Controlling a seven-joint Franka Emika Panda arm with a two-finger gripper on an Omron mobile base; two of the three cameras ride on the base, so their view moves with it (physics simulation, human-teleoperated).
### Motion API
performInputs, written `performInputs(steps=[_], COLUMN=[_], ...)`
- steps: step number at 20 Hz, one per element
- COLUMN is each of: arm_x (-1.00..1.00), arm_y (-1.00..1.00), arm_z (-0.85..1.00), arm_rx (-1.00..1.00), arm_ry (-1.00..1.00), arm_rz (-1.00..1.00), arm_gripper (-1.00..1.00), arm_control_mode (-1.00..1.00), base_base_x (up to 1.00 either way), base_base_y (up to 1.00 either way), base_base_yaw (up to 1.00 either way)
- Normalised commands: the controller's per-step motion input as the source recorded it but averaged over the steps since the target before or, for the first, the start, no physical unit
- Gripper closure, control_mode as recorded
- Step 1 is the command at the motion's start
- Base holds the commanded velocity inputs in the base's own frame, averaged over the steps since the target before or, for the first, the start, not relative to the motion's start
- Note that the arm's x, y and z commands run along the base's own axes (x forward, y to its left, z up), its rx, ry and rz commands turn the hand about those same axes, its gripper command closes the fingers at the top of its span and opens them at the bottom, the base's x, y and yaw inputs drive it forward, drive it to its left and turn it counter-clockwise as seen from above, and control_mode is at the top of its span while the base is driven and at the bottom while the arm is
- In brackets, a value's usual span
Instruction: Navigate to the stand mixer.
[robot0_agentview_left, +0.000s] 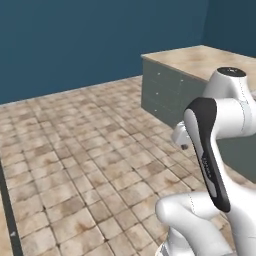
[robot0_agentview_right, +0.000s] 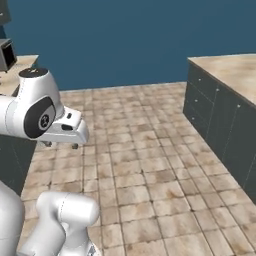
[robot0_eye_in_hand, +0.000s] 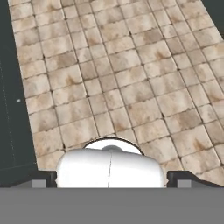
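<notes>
across open tiled floor the base is mid-drive, pincer spread and holding nothing; next, probably turn to find the stand mixer.

Nothing readable here, honestly. There's a tiny pale marking running along the dark panel of the robot arm in the left base view, but it's way too small and blurry to make out any letters.
</notes>
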Motion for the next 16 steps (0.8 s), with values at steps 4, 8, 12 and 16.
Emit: performInputs(steps=[4, 8, 12, 16], arm_x=[0.0, 0.0, 0.0, 0.0], arm_y=[0.0, 0.0, 0.0, 0.0], arm_z=[0.0, 0.0, 0.0, 0.0], arm_rx=[0.0, 0.0, 0.0, 0.0], arm_ry=[0.0, 0.0, 0.0, 0.0], arm_rz=[0.0, 0.0, 0.0, 0.0], arm_gripper=[-1.0, -1.0, -1.0, -1.0], arm_control_mode=[1.0, 1.0, 1.0, 1.0], base_base_x=[0.4, 0.0, -0.02, -0.04], base_base_y=[-0.37, -0.38, -0.02, 0.0], base_base_yaw=[-0.4, -0.85, -0.97, -0.99])
